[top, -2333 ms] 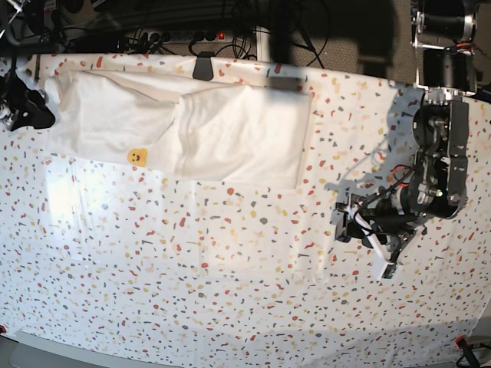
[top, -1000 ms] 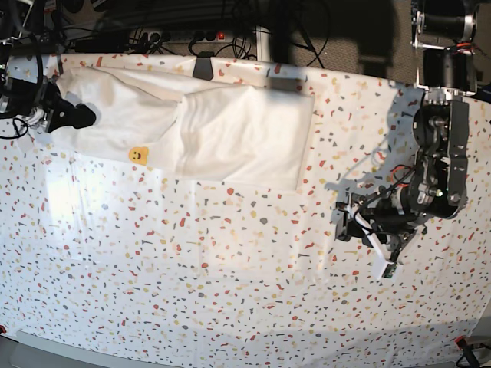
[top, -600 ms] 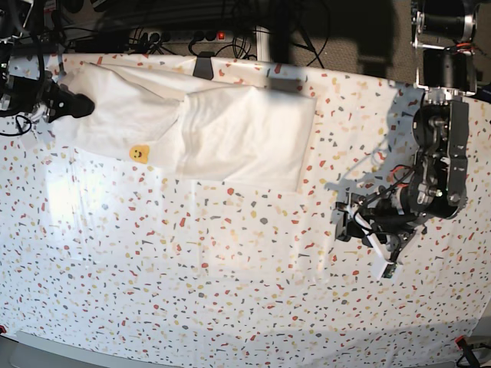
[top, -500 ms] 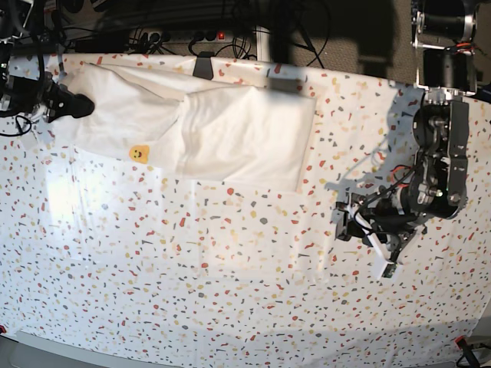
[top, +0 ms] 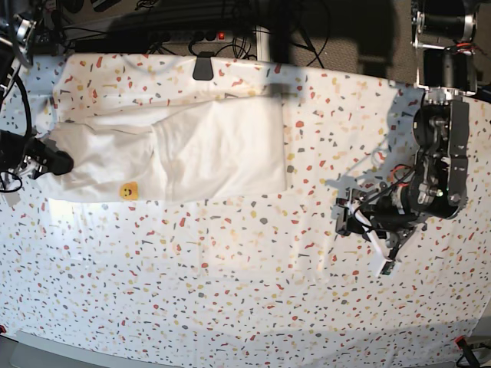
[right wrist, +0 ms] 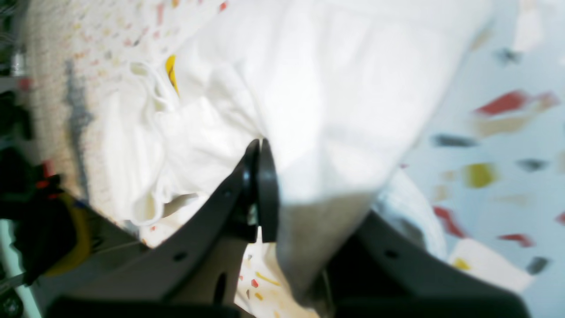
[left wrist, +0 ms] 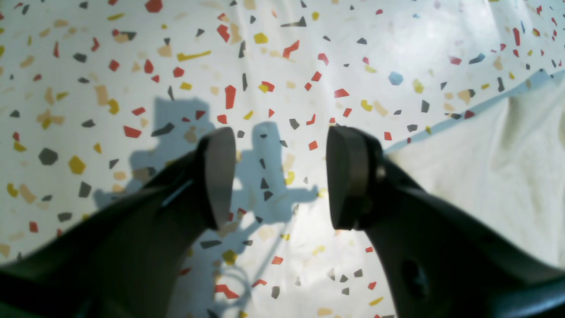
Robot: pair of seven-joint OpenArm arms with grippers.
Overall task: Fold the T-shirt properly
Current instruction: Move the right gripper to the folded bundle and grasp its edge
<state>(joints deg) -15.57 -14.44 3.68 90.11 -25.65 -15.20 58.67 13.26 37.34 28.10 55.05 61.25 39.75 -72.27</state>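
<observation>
Base view: the T-shirt [top: 192, 149], partly folded into a long white band, lies on the far left part of the speckled desk [top: 253, 284], its long axis running across the desk from the left edge toward the middle. A small yellow smiley patch [top: 127, 189] shows on its near edge.

Right gripper [top: 47, 159]: at the band's left end, jaws pressed together on a bunch of the white cloth; the right wrist view shows the fabric [right wrist: 335, 88] draped over and pinched between them, though that view is blurred.

Left gripper [left wrist: 282, 176]: jaws standing wide apart and holding nothing, over bare desk; in its wrist view the cloth edge [left wrist: 507, 150] lies off to one side, apart from the jaws. In the base view this arm [top: 437, 169] is well apart from the band's free end.

Judgement: the coming move turns on the right arm, which alone has hold; carrying the gripped end along the long axis toward the far end would halve the band.
</observation>
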